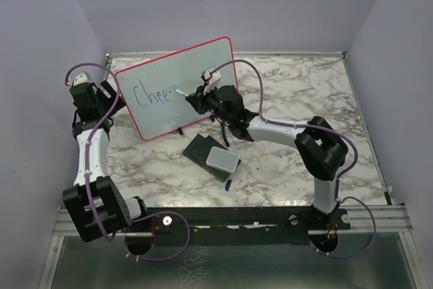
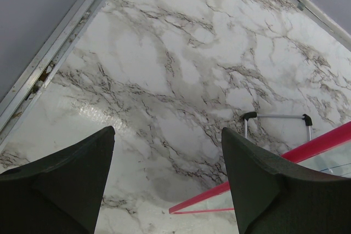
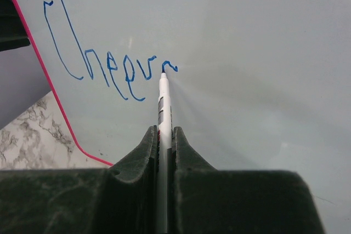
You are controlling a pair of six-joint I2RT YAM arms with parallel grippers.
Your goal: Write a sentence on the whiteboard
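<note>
Leaning at the back left of the table, the whiteboard shows the sentence at just "Cheer", marker tip on the last stroke, clamped tight in the right gripper for steady lines, left gripper gaping empty beside it

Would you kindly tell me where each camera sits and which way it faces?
Top external: high behind the bases, looking down on the marble table, whiteboard, left arm and right arm.
Left wrist: on the open left gripper, facing the table, the whiteboard's edge at lower right.
Right wrist: on the right gripper, shut on the marker, facing the blue writing.
Shared: every view shows the whiteboard.
</note>
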